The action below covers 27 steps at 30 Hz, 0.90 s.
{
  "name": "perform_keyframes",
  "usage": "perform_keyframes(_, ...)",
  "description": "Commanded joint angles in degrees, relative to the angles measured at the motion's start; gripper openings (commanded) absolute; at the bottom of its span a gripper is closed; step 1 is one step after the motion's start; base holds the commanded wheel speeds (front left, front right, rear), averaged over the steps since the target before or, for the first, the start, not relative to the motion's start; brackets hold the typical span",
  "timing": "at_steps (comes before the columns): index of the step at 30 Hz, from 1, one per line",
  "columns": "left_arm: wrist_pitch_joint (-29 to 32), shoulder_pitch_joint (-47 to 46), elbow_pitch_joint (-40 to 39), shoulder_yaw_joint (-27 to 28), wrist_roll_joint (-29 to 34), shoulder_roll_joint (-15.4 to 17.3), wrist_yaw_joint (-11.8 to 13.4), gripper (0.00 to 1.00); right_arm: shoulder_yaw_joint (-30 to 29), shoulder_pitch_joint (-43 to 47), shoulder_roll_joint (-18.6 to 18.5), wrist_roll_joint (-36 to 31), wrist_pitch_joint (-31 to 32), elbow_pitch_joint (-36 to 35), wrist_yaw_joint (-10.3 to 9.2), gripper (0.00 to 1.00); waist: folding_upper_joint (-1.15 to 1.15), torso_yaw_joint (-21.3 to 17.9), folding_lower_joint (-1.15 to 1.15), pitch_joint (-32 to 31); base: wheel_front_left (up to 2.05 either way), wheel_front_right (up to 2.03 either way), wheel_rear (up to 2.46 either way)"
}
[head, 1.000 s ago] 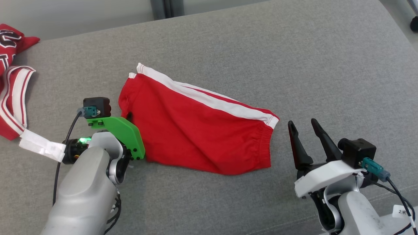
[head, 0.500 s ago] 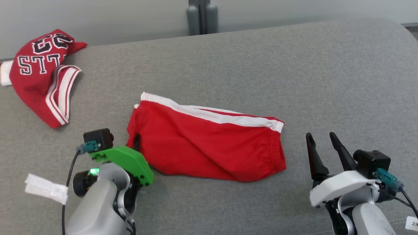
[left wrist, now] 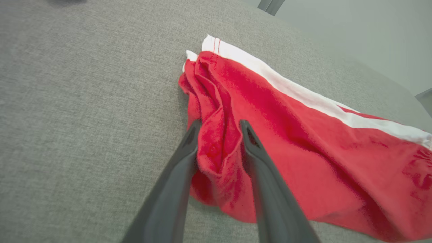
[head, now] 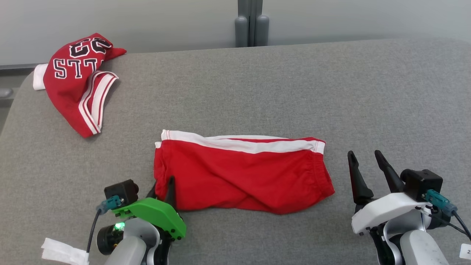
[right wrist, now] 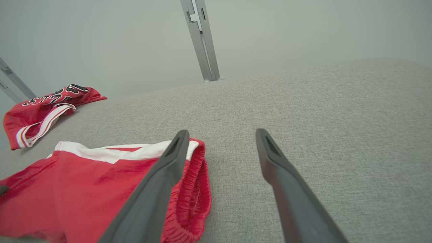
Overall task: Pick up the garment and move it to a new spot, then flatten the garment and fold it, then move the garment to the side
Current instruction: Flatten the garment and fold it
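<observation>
Red shorts (head: 243, 176), white side stripe, flat mid grey upholstery (head: 294, 92); left claw (left wrist: 219, 123) parted astride their bunched nine-o'clock edge, fold plain in left wrist view; right claw (head: 364, 152) open at three o'clock.

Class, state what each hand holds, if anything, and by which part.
Right hand: nothing. Left hand straddles a fold at the shorts' leg end; grip cannot be told.

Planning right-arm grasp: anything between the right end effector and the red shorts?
Nothing visible. Bare grey upholstered surface separates the open right end effector from the elastic-waist end of the red white-striped fabric shorts.
</observation>
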Motion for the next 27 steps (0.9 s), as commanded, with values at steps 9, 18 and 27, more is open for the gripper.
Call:
perform_keyframes(9, -8.2, -1.7, -2.7, -0.6, 6.8, 3.8, 2.5, 1.00, -1.3, 1.4, -0.2, -0.2, -0.2, 0.6, -0.06, 1.00, 0.00, 0.3, 0.00, -2.3, 0.00, 0.00, 0.00)
perform_keyframes(18, -10.2, 2.5, -5.8, -2.7, 9.9, 4.4, 4.2, 1.00, -2.6, 4.4, -0.1, 0.1, -0.1, 1.6, -0.06, 1.00, 0.00, 2.7, 0.00, -6.2, 0.00, 0.00, 0.00)
perform_keyframes(27, -10.5, 6.9, -9.5, -3.1, 9.7, 4.3, 5.7, 1.00, -1.4, 2.8, -0.1, -0.2, 0.6, 5.7, -0.06, 1.00, 0.00, 5.9, 0.00, -6.8, 0.00, 0.00, 0.00)
